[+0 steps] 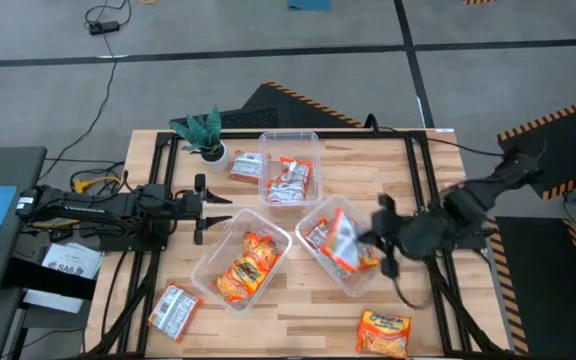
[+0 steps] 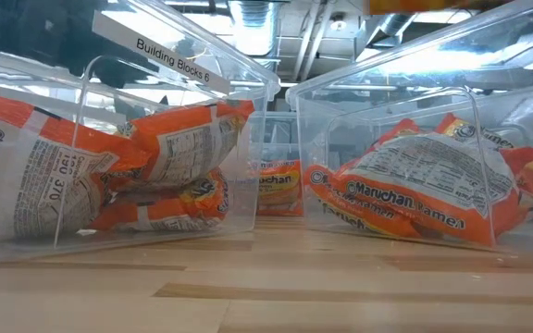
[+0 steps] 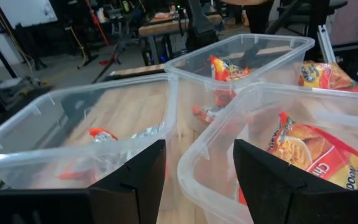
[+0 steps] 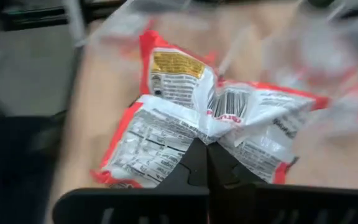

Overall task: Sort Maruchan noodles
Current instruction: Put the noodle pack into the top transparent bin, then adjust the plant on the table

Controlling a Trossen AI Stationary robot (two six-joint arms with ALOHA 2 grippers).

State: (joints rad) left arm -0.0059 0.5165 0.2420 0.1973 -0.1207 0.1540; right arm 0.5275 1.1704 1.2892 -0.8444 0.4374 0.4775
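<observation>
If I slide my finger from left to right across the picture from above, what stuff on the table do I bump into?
Left tool → loose silvery packet → plant → tub of orange packets → loose orange packet → right arm.

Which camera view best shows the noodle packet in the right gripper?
The right wrist view: the silvery-grey packet fills it, pinched in the right gripper. The high view shows it small over a tub; the low and left wrist views leave it unclear.
</observation>
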